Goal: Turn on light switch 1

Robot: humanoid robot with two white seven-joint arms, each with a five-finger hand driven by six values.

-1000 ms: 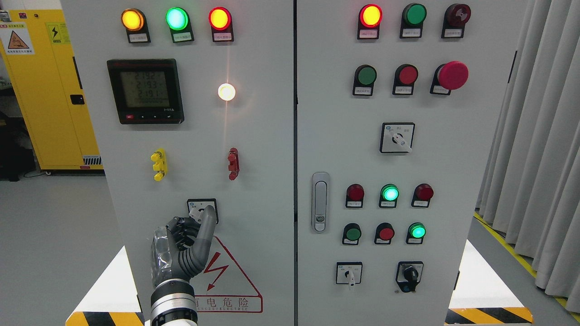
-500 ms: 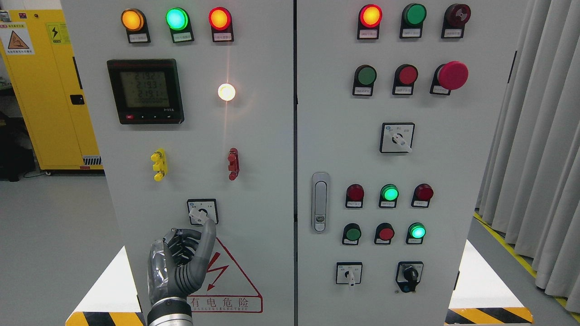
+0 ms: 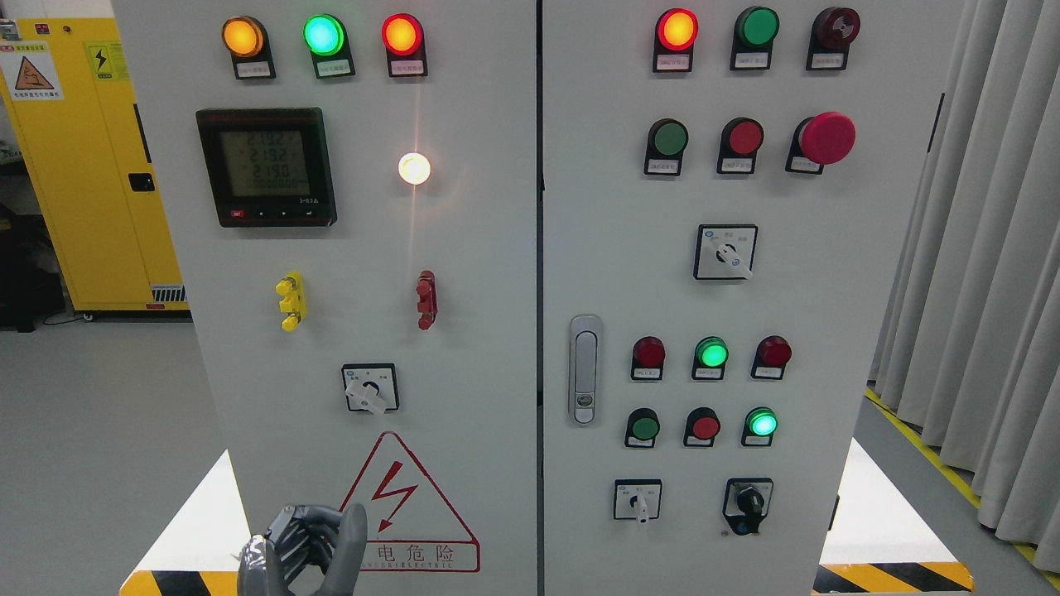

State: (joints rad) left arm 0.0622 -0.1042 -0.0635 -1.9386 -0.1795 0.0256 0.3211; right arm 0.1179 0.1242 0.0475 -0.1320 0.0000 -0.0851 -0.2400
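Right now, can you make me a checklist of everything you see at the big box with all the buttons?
Surface: grey cabinet door, upright, with a red lightning warning triangle.
Job's things: rotary switch, handle pointing down-right; white lamp glowing.
Clutter: nothing seen.
Hands: left hand low at the bottom edge, fingers curled, holding nothing, clear of the switch; right hand not in view.
Cables: nothing seen.
Surroundings: yellow cabinet on the left, grey curtain on the right.
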